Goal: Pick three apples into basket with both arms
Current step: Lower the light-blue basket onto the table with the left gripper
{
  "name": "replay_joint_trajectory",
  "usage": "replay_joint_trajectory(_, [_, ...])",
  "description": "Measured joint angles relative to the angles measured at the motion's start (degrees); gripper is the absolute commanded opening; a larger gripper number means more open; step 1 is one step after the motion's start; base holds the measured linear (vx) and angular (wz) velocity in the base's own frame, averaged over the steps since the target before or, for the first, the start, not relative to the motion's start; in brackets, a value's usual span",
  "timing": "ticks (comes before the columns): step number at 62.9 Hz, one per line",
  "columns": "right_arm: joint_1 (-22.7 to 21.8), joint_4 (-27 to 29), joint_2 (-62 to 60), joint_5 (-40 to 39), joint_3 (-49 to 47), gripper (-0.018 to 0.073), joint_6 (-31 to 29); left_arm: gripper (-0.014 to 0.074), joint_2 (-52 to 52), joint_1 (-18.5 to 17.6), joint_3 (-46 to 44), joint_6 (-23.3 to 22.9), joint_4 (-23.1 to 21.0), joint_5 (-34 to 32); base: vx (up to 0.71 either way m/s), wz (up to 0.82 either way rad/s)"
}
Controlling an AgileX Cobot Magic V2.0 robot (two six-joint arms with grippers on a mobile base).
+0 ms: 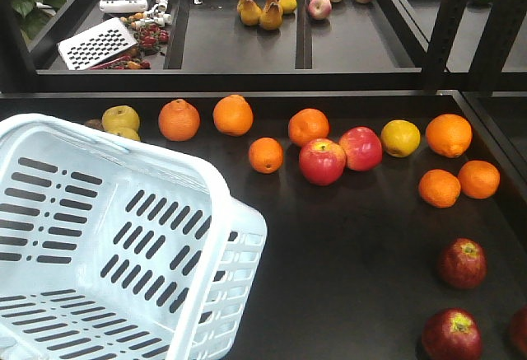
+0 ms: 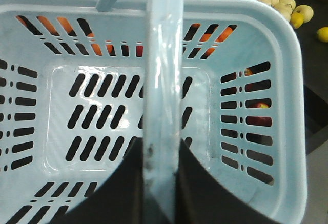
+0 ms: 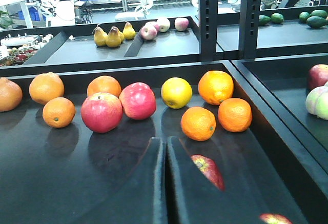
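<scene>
Exterior front-facing view puts the basket (image 1: 222, 212) at 8 o'clock, tilted with its mouth turned toward you and no fruit in it. The apples (image 1: 462, 263) lie well apart from it at 4 to 5 o'clock, two in full sight and the third cut by the frame edge.

Your left gripper (image 2: 160, 142) is clamped on the basket's handle (image 2: 163, 55), so the whole basket hangs from that one strip. I judge it could swing or slip in the grip as fruit drops in.

Your right gripper (image 3: 165, 147) has its jaws pressed to a thin slit and holds nothing, and a dark apple shows just beyond it at 5 o'clock. Go down like that and you would likely knock the round fruit rolling, so widen first.

Mind the oranges (image 1: 439, 188) at 12 o'clock from the dark apples and the brighter apples (image 1: 322, 161) at 10 o'clock. Taking one of those would spoil the count.
</scene>
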Motion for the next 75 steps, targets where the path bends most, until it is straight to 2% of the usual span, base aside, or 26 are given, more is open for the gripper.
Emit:
replay_joint_trajectory(22, [0.0,0.0,0.0,0.0,0.0,-0.0008,0.0,-0.0006,1.4,0.0,0.0,0.3,-0.1,-2.6,0.0,0.0])
replay_joint_trajectory(31, [0.0,0.0,0.0,0.0,0.0,-0.0008,0.0,-0.0006,7.2,0.0,0.0,4.4,-1.0,-5.6,0.0,0.0])
replay_joint_trajectory(45, [0.0,0.0,0.0,0.0,0.0,-0.0008,0.0,-0.0006,22.5,0.0,-4.2,19.6,-7.2,-8.2,0.0,0.0])
replay_joint_trajectory(57, [0.0,0.0,0.0,0.0,0.0,-0.0008,0.0,-0.0006,38.4,0.0,-17.3,34.1,-12.0,-7.4,0.0,0.0])
replay_joint_trajectory(66, [0.0,0.0,0.0,0.0,0.0,-0.0008,0.0,-0.0006,50.7,0.0,-29.0,43.4,-14.6,-2.4,0.0,0.0])
replay_joint_trajectory(75, [0.0,0.0,0.0,0.0,0.0,-0.0008,0.0,-0.0006,62.0,0.0,-39.2,50.7,-17.0,4.7,0.0,0.0])
